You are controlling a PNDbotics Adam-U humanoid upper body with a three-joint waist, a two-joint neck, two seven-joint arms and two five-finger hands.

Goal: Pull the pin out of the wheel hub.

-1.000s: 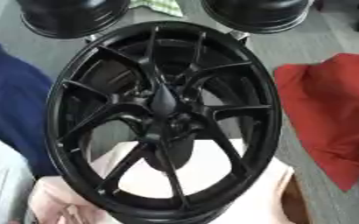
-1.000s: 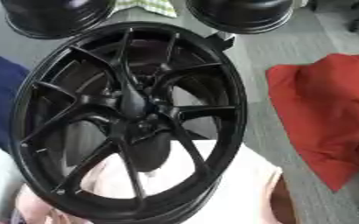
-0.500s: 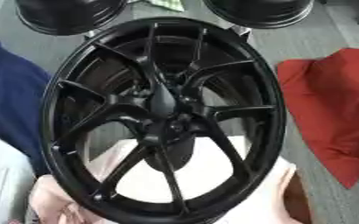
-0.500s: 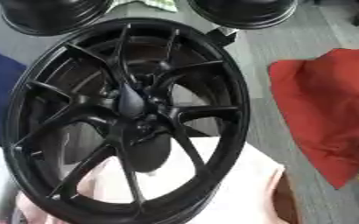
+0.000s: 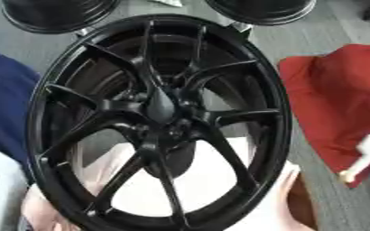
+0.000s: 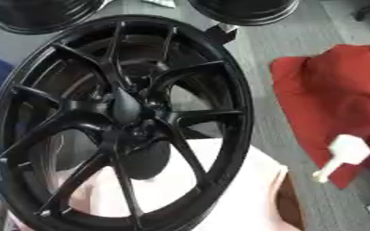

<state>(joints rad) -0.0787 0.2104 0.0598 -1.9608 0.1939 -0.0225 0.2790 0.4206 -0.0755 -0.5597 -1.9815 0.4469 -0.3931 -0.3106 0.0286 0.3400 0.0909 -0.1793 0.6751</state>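
You are looking down on the black wheel hub (image 5: 160, 122), which is lying tilted on pale pink padding (image 6: 219, 189), its dark centre cone facing up at you. No pin is showing in the centre or among the spokes.

Well apart from the hub, at the right over the red cloth (image 6: 330, 90), a white piece with a thin pale stem (image 6: 348, 151) is showing. It is blurred, but I am judging it to be a finger of your right hand, not the pin. Its long axis is running from upper right to lower left, with the thick white end uppermost and the small tip pointing down and left, towards the hub's lower rim.

Only that finger of your hands is showing plainly. A dark sliver at the right edge beside the white end may be more of your right hand, but I cannot tell whether it is holding anything or how far it is open.

The pin is hiding from this angle.
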